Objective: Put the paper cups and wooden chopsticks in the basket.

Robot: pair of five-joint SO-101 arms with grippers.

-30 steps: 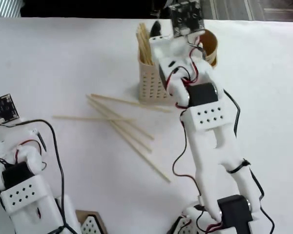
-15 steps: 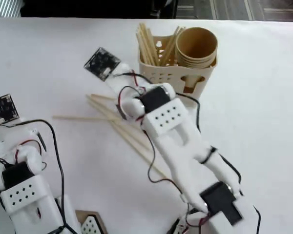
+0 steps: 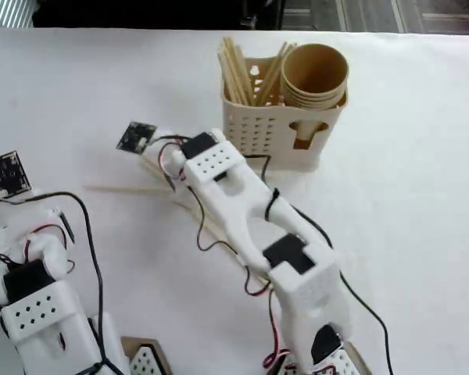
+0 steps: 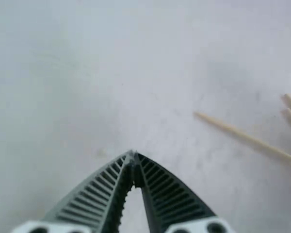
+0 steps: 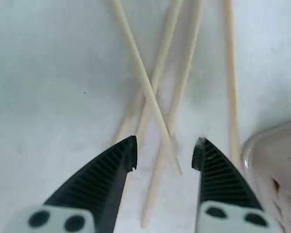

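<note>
The high view takes in the whole layout. The basket stands on the far side of the table, a stack of cups in its right half and a bundle of standing chopsticks leaning in its left half. The right arm stretches from the near edge to a spot just left of the basket and covers most of the loose chopsticks lying there. The left arm sits folded at the near left corner. The right wrist view shows what the arm hides from above: the right gripper is spread wide with nothing between its fingers, low over four or five pale, thin sticks that cross and fan out flat on the table, the basket's corner just beside them. In the left wrist view the left gripper is closed tip to tip, empty, above bare table, with one chopstick lying apart from it and the ends of others showing at the right edge.
</note>
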